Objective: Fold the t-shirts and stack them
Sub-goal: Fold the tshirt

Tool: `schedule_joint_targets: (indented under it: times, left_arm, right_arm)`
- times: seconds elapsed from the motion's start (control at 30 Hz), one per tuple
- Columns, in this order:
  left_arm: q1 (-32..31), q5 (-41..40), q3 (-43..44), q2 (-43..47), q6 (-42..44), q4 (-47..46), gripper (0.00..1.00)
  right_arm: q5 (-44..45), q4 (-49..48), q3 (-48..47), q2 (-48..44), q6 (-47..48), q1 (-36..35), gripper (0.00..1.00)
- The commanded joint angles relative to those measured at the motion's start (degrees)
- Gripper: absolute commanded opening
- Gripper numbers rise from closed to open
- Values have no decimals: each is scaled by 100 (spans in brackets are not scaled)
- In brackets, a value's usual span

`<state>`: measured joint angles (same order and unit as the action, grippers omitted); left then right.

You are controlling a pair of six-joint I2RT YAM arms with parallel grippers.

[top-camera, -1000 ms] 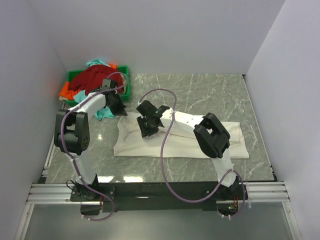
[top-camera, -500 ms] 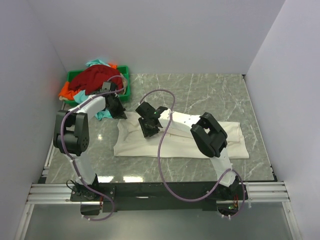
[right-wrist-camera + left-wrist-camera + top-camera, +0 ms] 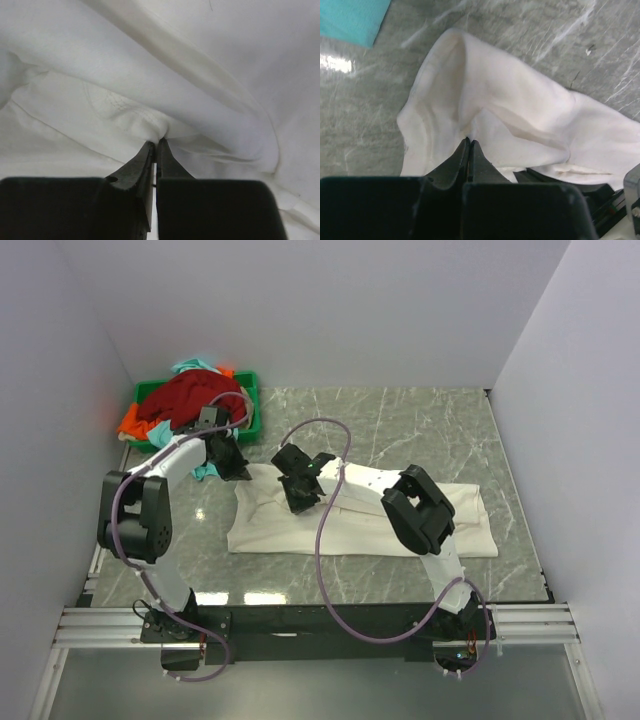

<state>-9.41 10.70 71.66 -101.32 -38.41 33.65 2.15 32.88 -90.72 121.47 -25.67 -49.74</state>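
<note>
Only the right gripper's jaws are clenching on the cream-white t-shirt [image 3: 275,530]. The left gripper [image 3: 469,143] is hovering empty above the shirt's far left corner, its black fingers pressed flat together, and the cloth is lying in soft folds below them. The right gripper [image 3: 157,144] is pinching a small pucker of the same fabric further in, with smooth ridges and shallow creases running away from the pinch. The shirt is lying spread in a wide, roughly rectangular shape across the glossy grey marble-patterned table [image 3: 400,430], its edges slightly rumpled. At the far left corner, the green plastic bin [image 3: 250,380] is holding a crumpled heap: the dark red t-shirt [image 3: 195,395] is mounding on top, the orange t-shirt [image 3: 130,423] is spilling over the left rim, and the teal t-shirt [image 3: 205,471] is trailing out onto the table beside the left gripper.
</note>
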Motion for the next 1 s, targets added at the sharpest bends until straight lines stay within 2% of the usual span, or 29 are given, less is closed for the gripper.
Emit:
schedule_joint_targets:
  times: [0.0, 0.37, 0.63, 0.97]
  left_arm:
    - [-43, -33, -169, 516, 1, 98, 0]
    - [-773, -410, -873, 1395, -280, 888, 0]
    - [-1466, -841, -1110, 1536, -710, 1117, 0]
    - [-2205, -1052, -1374, 1712, -1344, 1363, 0]
  right_arm:
    - [101, 209, -69, -457, 88, -27, 0]
    - [-57, 614, 616, -1336, 544, 25, 0]
    - [-180, 825, 1179, -1732, 984, 87, 0]
    - [-365, 781, 1574, -1855, 1047, 96, 0]
